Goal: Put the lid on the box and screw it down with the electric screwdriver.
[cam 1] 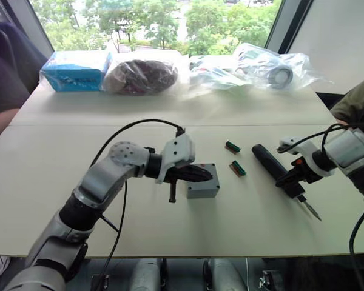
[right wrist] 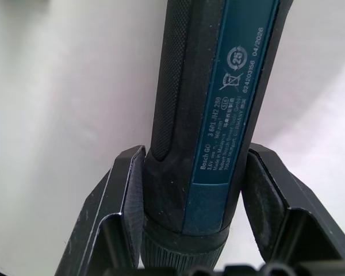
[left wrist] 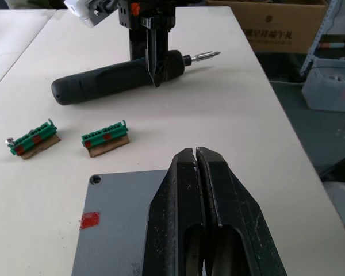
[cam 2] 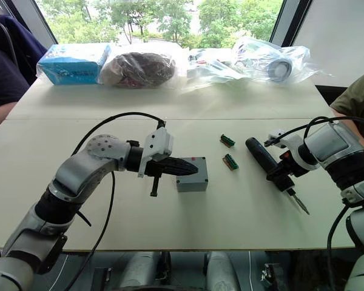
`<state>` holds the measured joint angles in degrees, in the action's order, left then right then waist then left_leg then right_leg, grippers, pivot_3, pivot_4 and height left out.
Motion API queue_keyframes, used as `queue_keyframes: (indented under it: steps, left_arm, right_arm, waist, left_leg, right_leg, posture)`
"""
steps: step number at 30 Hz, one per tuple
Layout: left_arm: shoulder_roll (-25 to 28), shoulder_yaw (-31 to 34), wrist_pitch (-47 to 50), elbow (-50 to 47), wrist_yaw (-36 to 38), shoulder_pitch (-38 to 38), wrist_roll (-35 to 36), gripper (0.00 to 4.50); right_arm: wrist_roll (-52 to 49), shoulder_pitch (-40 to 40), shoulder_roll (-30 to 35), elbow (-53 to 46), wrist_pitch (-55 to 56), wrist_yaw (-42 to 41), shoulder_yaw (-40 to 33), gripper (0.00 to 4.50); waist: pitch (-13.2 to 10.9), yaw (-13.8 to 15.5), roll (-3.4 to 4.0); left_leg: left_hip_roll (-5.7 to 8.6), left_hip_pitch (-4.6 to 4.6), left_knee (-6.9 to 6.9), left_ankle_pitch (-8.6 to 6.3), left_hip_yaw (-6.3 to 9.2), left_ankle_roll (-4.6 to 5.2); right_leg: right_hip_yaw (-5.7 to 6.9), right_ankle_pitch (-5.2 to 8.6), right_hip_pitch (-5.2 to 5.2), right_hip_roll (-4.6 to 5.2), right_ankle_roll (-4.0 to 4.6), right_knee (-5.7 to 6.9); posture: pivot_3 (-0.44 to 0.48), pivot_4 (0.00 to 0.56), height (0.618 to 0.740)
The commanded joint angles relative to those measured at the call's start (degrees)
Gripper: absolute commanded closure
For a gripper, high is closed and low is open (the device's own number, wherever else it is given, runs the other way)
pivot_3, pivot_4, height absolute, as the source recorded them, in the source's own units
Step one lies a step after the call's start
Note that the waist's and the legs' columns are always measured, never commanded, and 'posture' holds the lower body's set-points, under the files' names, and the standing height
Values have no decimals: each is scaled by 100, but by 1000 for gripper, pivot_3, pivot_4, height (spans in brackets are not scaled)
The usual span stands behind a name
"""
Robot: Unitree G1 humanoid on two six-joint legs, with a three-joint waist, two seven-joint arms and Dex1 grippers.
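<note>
lid (left wrist: 118, 224) sits on the box (cam 1: 203, 189) mid-table, red mark showing on top, one screw hole visible at a corner; you're into the screwing step by the look of it. your left gripper (left wrist: 196, 167) has its fingers pressed together, empty, hovering over the lid's top, still moving. your right gripper (right wrist: 190, 190) has its fingers clamped around the electric screwdriver (cam 1: 282, 171) near the bit end; the tool lies on the table (cam 1: 60, 182), bit pointing toward the near edge. next you likely need to lift it, stand it bit-down and bring it across to a corner hole. two green blocks (cam 1: 235, 157) lie between tool and box, so carry over them. open table all around; the near edge is close to the bit. bags (cam 1: 261, 63) at the far side are well apart.
</note>
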<state>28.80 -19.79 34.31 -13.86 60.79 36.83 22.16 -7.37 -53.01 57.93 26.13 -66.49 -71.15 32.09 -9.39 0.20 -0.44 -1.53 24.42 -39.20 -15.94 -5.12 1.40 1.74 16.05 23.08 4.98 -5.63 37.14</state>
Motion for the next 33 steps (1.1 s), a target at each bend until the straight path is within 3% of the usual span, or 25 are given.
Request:
queue_keyframes:
  steps: [1,3,6,8,14,17,22,33]
  left_arm:
    - [27,286,-166,323,62,120,23,4500]
    - [47,408,-211,558,142,164,67,4500]
    - [-49,659,-321,902,120,264,159,4500]
    - [-139,860,-264,1034,125,305,331,4500]
    - [-380,1144,65,1106,45,123,693,4500]
    - [-384,1124,151,1072,8,-2,707,4500]
    - [-472,953,31,1120,-109,-195,486,4500]
    - [-581,461,-430,1294,-121,-441,-48,4500]
  right_arm:
    - [169,-528,-134,490,954,701,-925,2610]
    - [-112,-730,-334,514,1036,1100,-1669,2610]
    - [-817,-342,-725,-391,1751,1940,-3426,2610]
    - [-1047,202,-1041,-1323,2188,2307,-4097,2610]
    - [-2405,1460,-2665,-3853,1915,3503,-5656,2610]
    - [-2771,1857,-3219,-4538,1943,3953,-5810,2610]
    - [-2946,2413,-3936,-5243,2196,4494,-5366,2610]
    - [-3093,2816,-4019,-5378,2285,4614,-4759,2610]
  waist:
    - [-8,-47,12]
    - [-18,-78,31]
    - [-21,-87,35]
    - [-21,-63,35]
    - [-20,43,34]
    - [-20,59,37]
    - [-19,43,36]
    - [-19,44,38]
  left_leg:
    - [0,-1,-1,0,-4,0]
    - [4,7,-1,4,-13,-7]
    - [-5,23,11,24,-14,-42]
    - [-12,32,21,26,-11,-45]
    - [-21,36,3,27,-1,-47]
    - [-14,36,1,30,1,-52]
    - [-9,35,3,30,6,-52]
    - [-9,34,4,29,5,-49]
  right_leg:
    - [-2,-1,1,1,1,0]
    - [-8,-3,19,6,-2,12]
    - [-7,-1,42,-2,-4,10]
    - [-3,0,48,-10,-5,5]
    - [5,-1,33,-18,-6,1]
    - [3,-2,34,-12,-7,10]
    - [3,-2,33,-11,-6,8]
    - [1,-2,34,-14,-6,9]
  posture:
    - [0,150,740]
    - [0,150,740]
    - [0,150,740]
    - [0,150,740]
    - [0,150,740]
    - [0,150,740]
    - [0,150,740]
    - [0,150,740]
